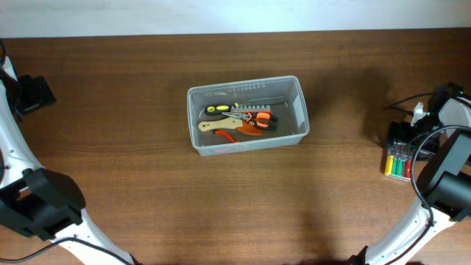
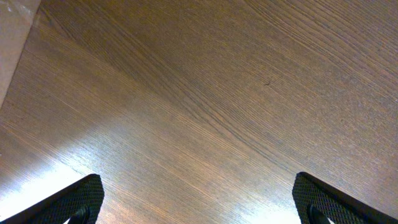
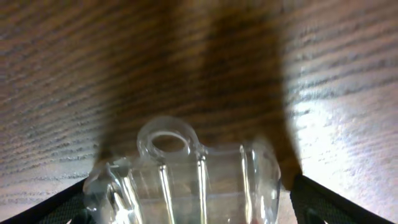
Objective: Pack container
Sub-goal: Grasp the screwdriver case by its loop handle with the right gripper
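Container (image 1: 302, 110) w/ hand tools (image 1: 239, 118) on counter (image 1: 147, 199). L gripper (image 2: 198, 186) jaws spread, empty; R gripper (image 3: 193, 186) jaws spread around clear bit case (image 3: 186, 162).

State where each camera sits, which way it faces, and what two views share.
Overhead: fixed above, looking straight down on the table and the container; left arm and right arm show at the sides.
Left wrist: on the left arm, facing down at bare wood; the left tool, open, shows at the bottom corners.
Right wrist: on the right arm, looking down at the clear case between the open right tool.
Shared: overhead and right wrist both show the clear case.
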Motion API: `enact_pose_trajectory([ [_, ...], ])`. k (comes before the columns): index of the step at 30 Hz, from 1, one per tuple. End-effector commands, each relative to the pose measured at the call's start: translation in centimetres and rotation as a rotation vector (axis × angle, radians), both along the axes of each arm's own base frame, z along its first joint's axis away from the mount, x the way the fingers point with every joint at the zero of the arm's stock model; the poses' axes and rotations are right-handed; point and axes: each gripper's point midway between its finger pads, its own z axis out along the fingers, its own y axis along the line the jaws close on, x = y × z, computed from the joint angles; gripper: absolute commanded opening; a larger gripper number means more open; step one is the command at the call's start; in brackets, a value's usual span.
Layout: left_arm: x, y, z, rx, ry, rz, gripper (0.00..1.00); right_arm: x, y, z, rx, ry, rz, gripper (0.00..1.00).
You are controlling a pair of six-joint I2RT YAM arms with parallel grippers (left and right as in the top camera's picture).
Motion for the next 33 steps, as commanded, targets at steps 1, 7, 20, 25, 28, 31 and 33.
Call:
enact_pose_trajectory([
  [1,0.1,0.1,-0.5,-0.013,0.001,0.018,0.99,-1.6,-0.2,-3.4,-0.025,0.097,0.051,0.96],
  [7,0.1,0.1,-0.5,-0.013,0.001,0.018,0.99,-1.6,0.0,-3.5,-0.012,0.095,0.049,0.90],
  [20,0.1,0.1,-0.5,-0.013,0.001,0.018,0.99,-5.9,4.4,-8.3,0.110,0.141,0.088,0.99],
  [25,0.1,0.1,-0.5,-0.013,0.001,0.018,0.99,-6.1,4.7,-9.2,0.107,0.124,0.091,0.99],
  [28,0.1,0.1,-0.5,-0.013,0.001,0.018,0.99,-6.2,4.7,-9.2,0.108,0.126,0.090,0.97],
  [31,0.1,0.1,-0.5,-0.013,0.001,0.018,0.99,-6.5,5.0,-9.1,0.120,0.138,0.082,0.90],
  [33,0.1,0.1,-0.5,-0.013,0.001,0.018,0.99,-6.7,5.3,-9.1,0.134,0.141,0.077,0.90],
])
